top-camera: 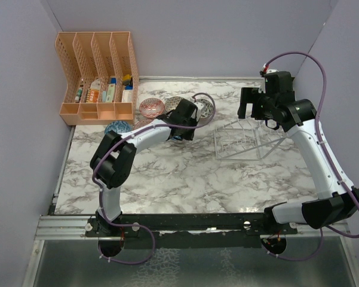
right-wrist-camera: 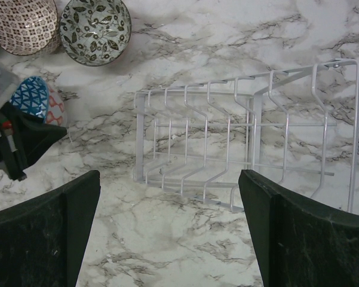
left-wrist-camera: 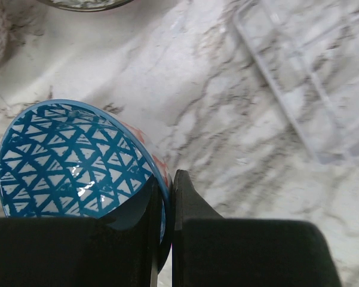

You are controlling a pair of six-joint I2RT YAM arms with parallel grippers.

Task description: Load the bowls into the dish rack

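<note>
My left gripper [left-wrist-camera: 164, 200] is shut on the rim of a blue bowl [left-wrist-camera: 71, 161] with a white triangle pattern inside. One finger is inside the bowl, the other on its red-patterned outer wall. The right wrist view shows this bowl [right-wrist-camera: 33, 95] tilted up in the left gripper [right-wrist-camera: 18, 143]. The clear dish rack [top-camera: 242, 140] stands to its right with nothing in it. My right gripper [right-wrist-camera: 167, 227] hangs open above the rack's [right-wrist-camera: 239, 137] near side. A red-patterned bowl [right-wrist-camera: 24, 24] and a leaf-patterned bowl [right-wrist-camera: 95, 27] rest on the marble.
An orange slotted organizer [top-camera: 98, 78] with small bottles stands at the back left. A pink bowl [top-camera: 151, 107] and a blue bowl [top-camera: 118, 127] sit in front of it, left of my left gripper [top-camera: 182, 128]. Purple walls close in the table.
</note>
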